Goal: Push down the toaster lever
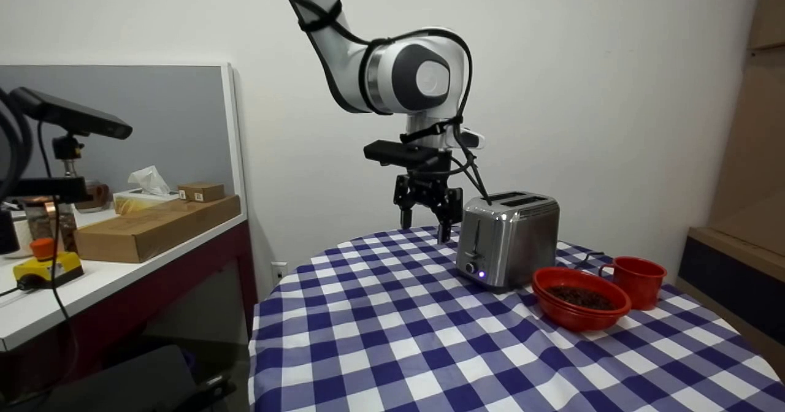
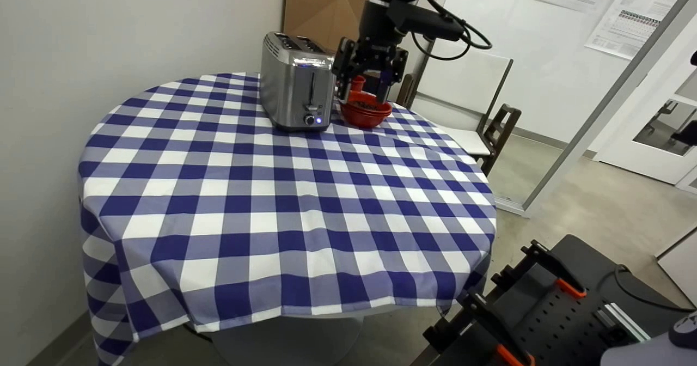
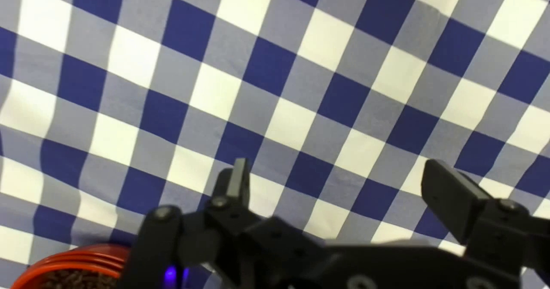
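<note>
The silver toaster (image 1: 528, 246) stands upright on the checked cloth; it also shows in an exterior view (image 2: 280, 85). Its lever (image 2: 311, 108) is on the narrow end face, with the tab at the low end of the slot, just above a knob and a lit blue light. The lever also shows in an exterior view (image 1: 473, 254). My gripper (image 1: 425, 227) points down beside the toaster, fingers apart and empty, above the cloth. In an exterior view the gripper (image 2: 362, 92) is in front of the bowls. In the wrist view the open gripper (image 3: 335, 164) has only cloth between its fingers; the lever is not visible there.
Stacked red bowls (image 1: 581, 298) holding dark bits and a red mug (image 1: 638, 284) stand beside the toaster. The bowls' rim (image 3: 77, 259) shows at the wrist view's lower left. The round table (image 2: 305, 202) has a checked cloth. A wall (image 1: 589, 93) is behind.
</note>
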Controlling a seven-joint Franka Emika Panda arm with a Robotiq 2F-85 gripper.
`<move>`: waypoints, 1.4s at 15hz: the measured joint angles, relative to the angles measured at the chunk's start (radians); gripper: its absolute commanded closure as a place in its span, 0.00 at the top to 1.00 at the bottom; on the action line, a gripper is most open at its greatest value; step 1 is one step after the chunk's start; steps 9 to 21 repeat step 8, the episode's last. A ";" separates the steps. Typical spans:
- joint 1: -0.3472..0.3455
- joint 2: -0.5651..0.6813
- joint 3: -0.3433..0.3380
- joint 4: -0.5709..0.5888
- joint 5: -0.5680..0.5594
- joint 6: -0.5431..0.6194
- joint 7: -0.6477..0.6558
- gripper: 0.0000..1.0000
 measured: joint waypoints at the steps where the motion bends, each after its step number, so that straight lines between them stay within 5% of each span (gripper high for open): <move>1: -0.002 -0.055 -0.002 -0.047 -0.002 0.000 -0.012 1.00; 8: -0.004 -0.403 -0.009 -0.298 -0.008 -0.004 -0.058 1.00; 21: -0.004 -0.403 -0.009 -0.298 -0.008 -0.004 -0.058 1.00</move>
